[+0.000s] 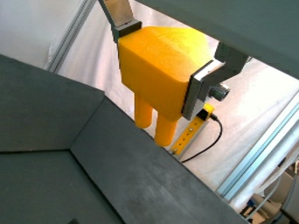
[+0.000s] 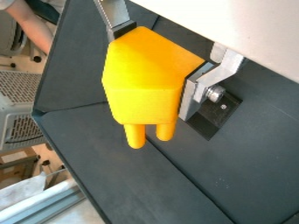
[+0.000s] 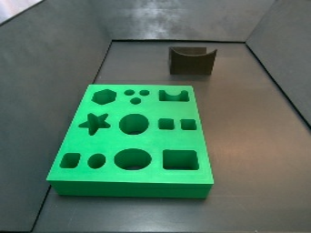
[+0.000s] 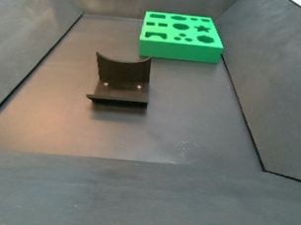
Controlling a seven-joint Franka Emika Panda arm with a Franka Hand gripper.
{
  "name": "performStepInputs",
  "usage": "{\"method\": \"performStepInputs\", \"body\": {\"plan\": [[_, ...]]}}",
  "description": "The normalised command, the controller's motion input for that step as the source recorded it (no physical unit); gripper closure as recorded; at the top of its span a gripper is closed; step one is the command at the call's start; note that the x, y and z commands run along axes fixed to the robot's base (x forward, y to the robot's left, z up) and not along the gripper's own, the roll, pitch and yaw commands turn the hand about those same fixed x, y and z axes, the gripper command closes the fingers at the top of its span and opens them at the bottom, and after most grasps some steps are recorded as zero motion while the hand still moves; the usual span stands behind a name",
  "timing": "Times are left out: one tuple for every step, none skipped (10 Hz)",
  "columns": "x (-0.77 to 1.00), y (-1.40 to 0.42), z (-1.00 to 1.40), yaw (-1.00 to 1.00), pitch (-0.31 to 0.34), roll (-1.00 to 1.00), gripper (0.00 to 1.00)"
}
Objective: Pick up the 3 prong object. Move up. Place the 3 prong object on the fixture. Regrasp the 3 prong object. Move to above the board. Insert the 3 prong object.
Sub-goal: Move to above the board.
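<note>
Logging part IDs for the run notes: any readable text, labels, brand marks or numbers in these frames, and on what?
None readable in any view.
3 prong object, shut in the gripper in both wrist views: plain orange-yellow, no marking.
Board: only shaped cut-outs, no lettering.
Fixture: plain dark surface, no label.
The gripper itself is out of frame in both side views.

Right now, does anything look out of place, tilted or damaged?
Nothing stands out. The gripper holds the orange block squarely, prongs down. The green board and the fixture sit flat and intact.
</note>
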Motion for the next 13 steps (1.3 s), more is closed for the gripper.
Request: {"method": "performStepInputs", "body": {"plan": [[0.02,-0.03,0.33,0.08,0.096,-0.03,1.00],[-0.52,-1.00,0.03,-0.08,0.005,-1.00,1.00],[-0.52,-1.00,0.02,-0.08,-0.003,-1.00,1.00],[-0.56,-1.00,0.03,-0.08,-0.012,-1.00,1.00],[-0.57,-1.00,0.01,-0.08,-0.015,-1.00,1.00],[-0.58,-1.00,0.01,-0.09,-0.014,-1.00,1.00],[-0.59,-1.00,0.02,-0.09,-0.010,-1.00,1.00],[-0.63,-1.00,0.02,-0.09,-0.008,-1.00,1.00],[-0.54,-0.85,0.01,-0.09,-0.009,-1.00,1.00],[-0.32,-0.45,0.01,-0.08,-0.010,-1.00,1.00],[-0.17,-0.19,0.00,-0.08,0.000,-1.00,1.00],[-0.11,-0.10,0.00,-0.07,-0.006,-1.00,1.00],[-0.09,-0.06,0.00,-0.07,-0.013,-0.92,1.00]]}}
